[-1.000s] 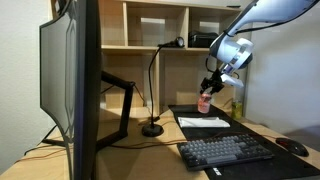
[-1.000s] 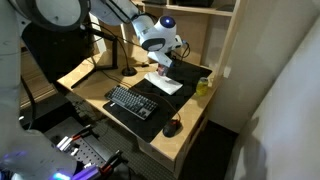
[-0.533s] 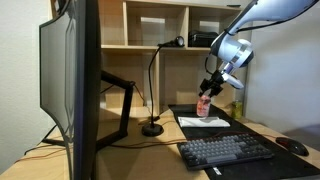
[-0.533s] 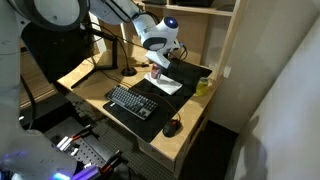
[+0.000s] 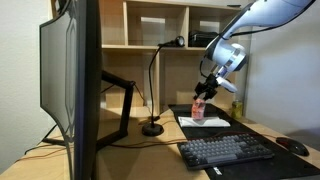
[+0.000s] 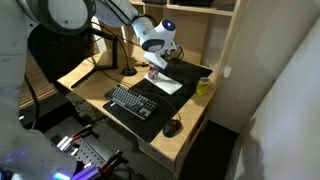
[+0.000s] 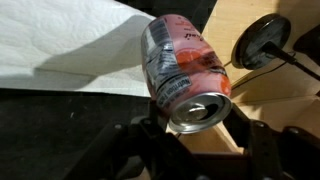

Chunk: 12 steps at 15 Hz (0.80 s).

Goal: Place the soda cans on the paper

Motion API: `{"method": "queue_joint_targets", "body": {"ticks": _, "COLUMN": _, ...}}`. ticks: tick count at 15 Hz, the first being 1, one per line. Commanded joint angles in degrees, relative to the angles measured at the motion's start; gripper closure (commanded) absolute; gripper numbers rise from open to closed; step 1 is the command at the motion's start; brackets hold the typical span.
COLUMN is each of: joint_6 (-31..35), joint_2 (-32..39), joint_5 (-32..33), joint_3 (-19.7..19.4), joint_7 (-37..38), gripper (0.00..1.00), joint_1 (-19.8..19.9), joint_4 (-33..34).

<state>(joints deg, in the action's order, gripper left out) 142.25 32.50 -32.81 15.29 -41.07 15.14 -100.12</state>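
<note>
Pink-red soda can [image 7: 185, 70] clamped in the claw [image 7: 192, 116] beside one white paper [image 7: 80, 45]; second, yellow-green can [image 6: 203, 86] apart.

This is an office workstation. A large monitor [image 5: 70, 80] fills the left of an exterior view, a keyboard [image 5: 225, 152] and mouse [image 5: 295, 147] lie lower right on a wooden desk [image 5: 140, 148], a desk lamp [image 5: 152, 129] stands mid-frame, and wooden shelving [image 5: 150, 47] runs across the top.

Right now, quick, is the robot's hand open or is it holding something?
Gripper: shut on the pink-red soda can.
</note>
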Motion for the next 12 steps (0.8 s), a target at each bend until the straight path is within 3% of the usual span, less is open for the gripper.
{"method": "queue_joint_targets", "body": {"ticks": 1, "joint_6": -0.09, "joint_2": 1.2, "joint_5": -0.22, "joint_3": -0.51, "joint_7": 0.24, "gripper": 0.33, "joint_1": -1.4, "joint_4": 0.85}}
{"method": "queue_joint_targets", "body": {"ticks": 11, "joint_6": 0.0, "joint_2": 2.58, "joint_5": 0.05, "joint_3": -0.87, "joint_7": 0.51, "gripper": 0.33, "joint_1": -1.8, "joint_4": 2.49}}
{"method": "queue_joint_targets", "body": {"ticks": 12, "joint_6": 0.0, "joint_2": 2.57, "joint_5": 0.05, "joint_3": -0.87, "joint_7": 0.51, "gripper": 0.58, "joint_1": -1.8, "joint_4": 2.49}}
